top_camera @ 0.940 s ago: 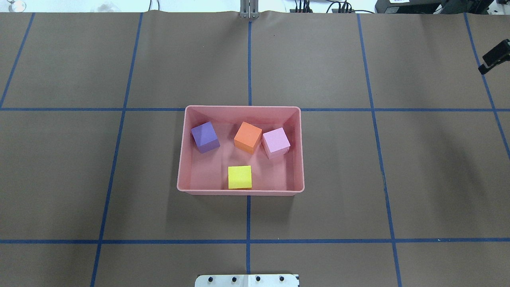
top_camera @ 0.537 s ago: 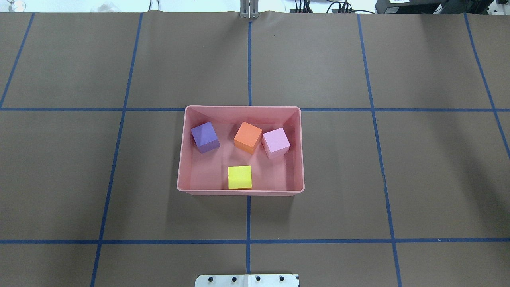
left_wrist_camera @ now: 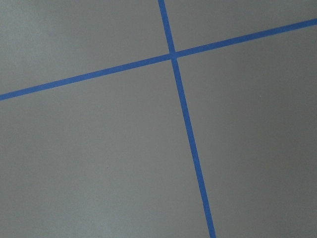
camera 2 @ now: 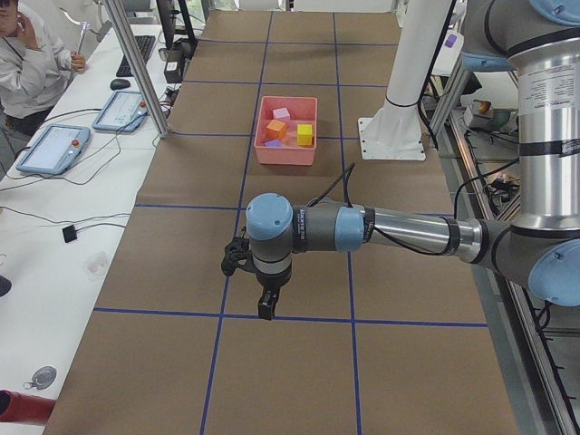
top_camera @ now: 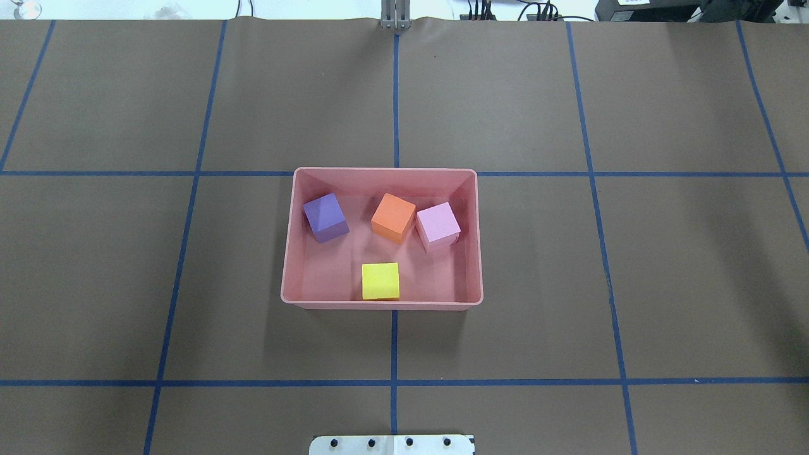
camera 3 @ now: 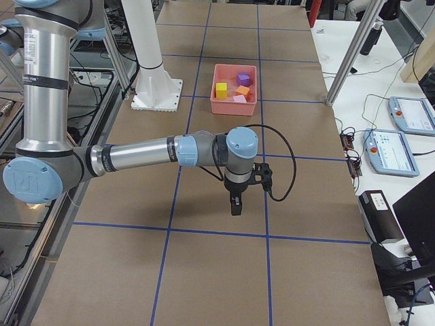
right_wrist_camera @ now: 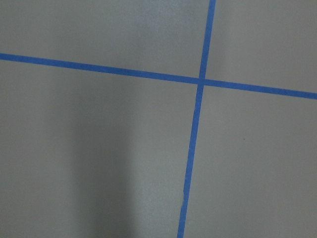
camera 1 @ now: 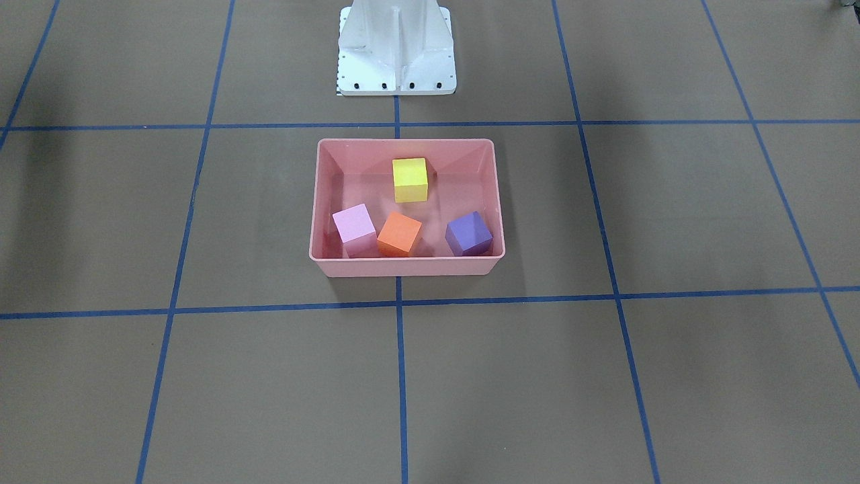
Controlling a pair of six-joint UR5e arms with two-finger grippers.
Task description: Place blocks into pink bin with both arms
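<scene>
The pink bin [top_camera: 382, 306] sits mid-table and holds all the blocks: purple [top_camera: 325, 217], orange [top_camera: 393, 217], light pink [top_camera: 437, 225] and yellow [top_camera: 380, 280]. It also shows in the front view [camera 1: 403, 267], with yellow [camera 1: 410, 179], light pink [camera 1: 354, 224], orange [camera 1: 399, 234] and purple [camera 1: 468, 233] inside. My left gripper [camera 2: 265, 308] hangs over bare table far from the bin. My right gripper [camera 3: 235, 206] does the same at the other end. I cannot tell whether either is open or shut. Both wrist views show only paper and blue tape.
The white pedestal [camera 1: 396, 47] stands just behind the bin on the robot's side. Blue tape lines grid the brown paper. Side benches hold tablets [camera 2: 53, 148] and an operator [camera 2: 27, 63] sits there. Aluminium posts [camera 3: 350, 58] stand at the far table edge.
A black part of the right gripper at the overhead view's right edge 0.9 s ago has moved out of that view. The bin and blocks have not moved.
</scene>
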